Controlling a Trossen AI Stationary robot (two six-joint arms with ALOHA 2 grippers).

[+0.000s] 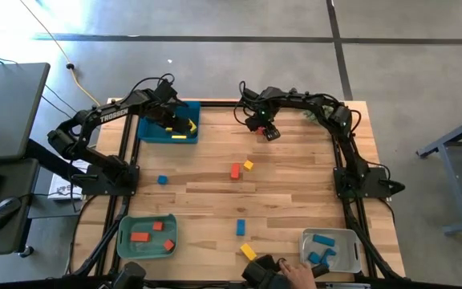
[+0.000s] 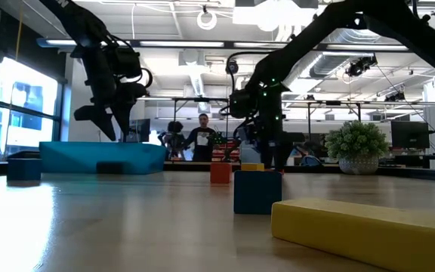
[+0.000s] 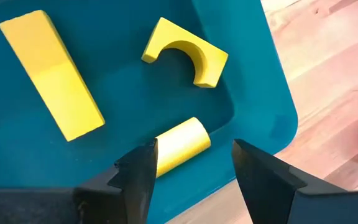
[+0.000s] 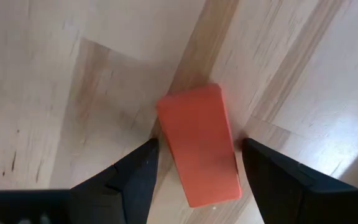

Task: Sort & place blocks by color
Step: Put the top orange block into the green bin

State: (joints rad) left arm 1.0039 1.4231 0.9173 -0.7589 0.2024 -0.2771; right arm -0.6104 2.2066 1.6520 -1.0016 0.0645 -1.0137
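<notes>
Left end effector (image 3: 191,165) hovers with fingers apart over the teal tray (image 3: 135,93) holding 3 yellow blocks (image 3: 50,73). Right end effector (image 4: 194,162), fingers apart, straddles a red-orange block (image 4: 199,144) on the bench (image 4: 55,81).

A yellow bar (image 2: 368,230) runs past the low view's edge.

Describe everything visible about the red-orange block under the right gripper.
The red-orange block is a short rectangular bar with a smooth, matte, painted-looking surface and softly rounded edges. It lies flat on the wooden table, turned at an angle to the plank seams, near the table's far edge in the high view. The right gripper hangs over it, open, one finger on each side; no contact with the block shows. No other block touches it.
</notes>
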